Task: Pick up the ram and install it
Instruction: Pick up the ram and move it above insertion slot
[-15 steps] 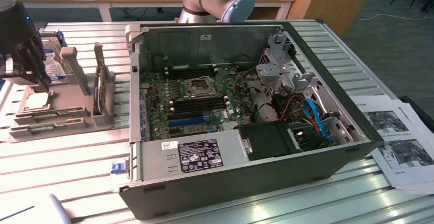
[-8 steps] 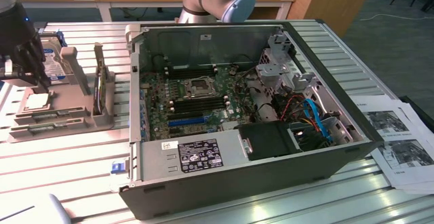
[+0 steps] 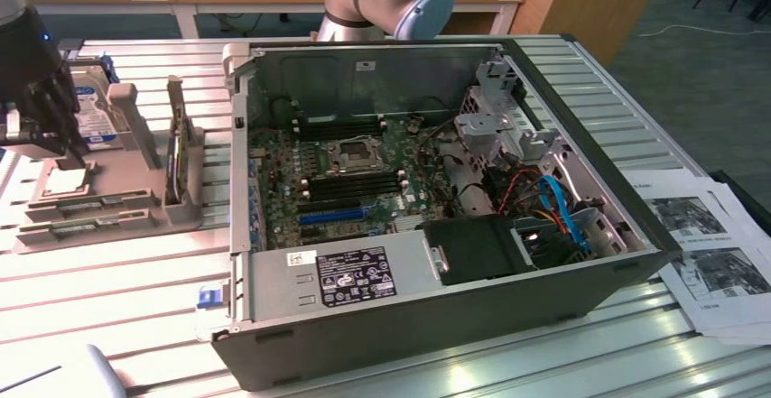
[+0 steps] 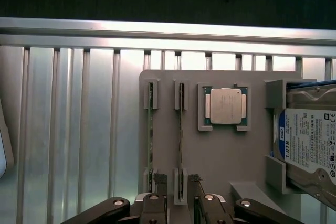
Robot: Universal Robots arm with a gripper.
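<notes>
The ribbed metal desk (image 3: 121, 312) carries an open computer case (image 3: 422, 344) lying on its side, its board facing up. At nine o'clock from the case, in the exterior view, sits a grey holder (image 3: 133, 213) with a hard drive (image 3: 90, 100) standing in its twelve o'clock end. The gripper (image 4: 177, 184) hangs over this holder, well apart from the case.

The ram (image 4: 181, 140) stands on edge in the holder slot nearer the processor chip (image 4: 226, 106), and a second stick (image 4: 150, 140) stands in the neighbouring slot. The fingers (image 4: 159, 182) are spread and hold nothing, with one tip on each side of the ram near one of its ends.

The likely troubles come from that placing. A grip so near the end could tilt the thin stick and jam it in its slot. One tip sits between the two sticks, so a small sideways error could knock the neighbour, and the slot posts just beside the tips could catch them
</notes>
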